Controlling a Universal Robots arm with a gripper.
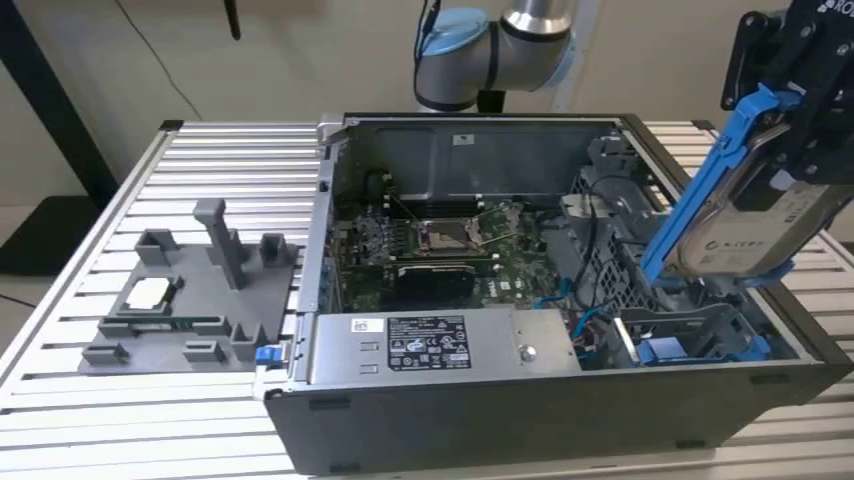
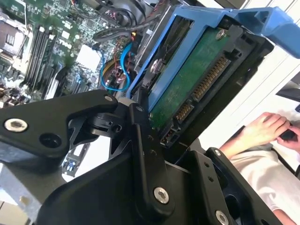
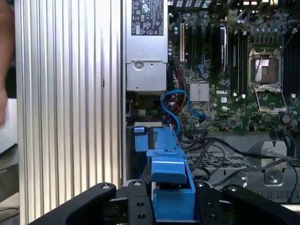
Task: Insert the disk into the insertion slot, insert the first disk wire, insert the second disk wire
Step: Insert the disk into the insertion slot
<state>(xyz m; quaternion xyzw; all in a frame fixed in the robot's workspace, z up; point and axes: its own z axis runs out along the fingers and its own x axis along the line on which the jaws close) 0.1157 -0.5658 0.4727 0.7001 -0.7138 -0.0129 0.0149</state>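
Your hand [image 1: 787, 130] grips the disk [image 1: 741, 225], a flat silver slab in a blue plastic frame, tilted | disk hangs just above the insertion slot [image 1: 694, 335], grey bay with blue clips | slot inside open metal case [image 1: 534, 410] on ribbed table [image 1: 200, 170]

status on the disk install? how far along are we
Nothing looks finished. In hand: the claw grips the disk, held tilted over the slot at the exterior view's right. Left: the disk is not seated in the slot, and its connectors are bare in the second wrist view, so neither wire is plugged in.
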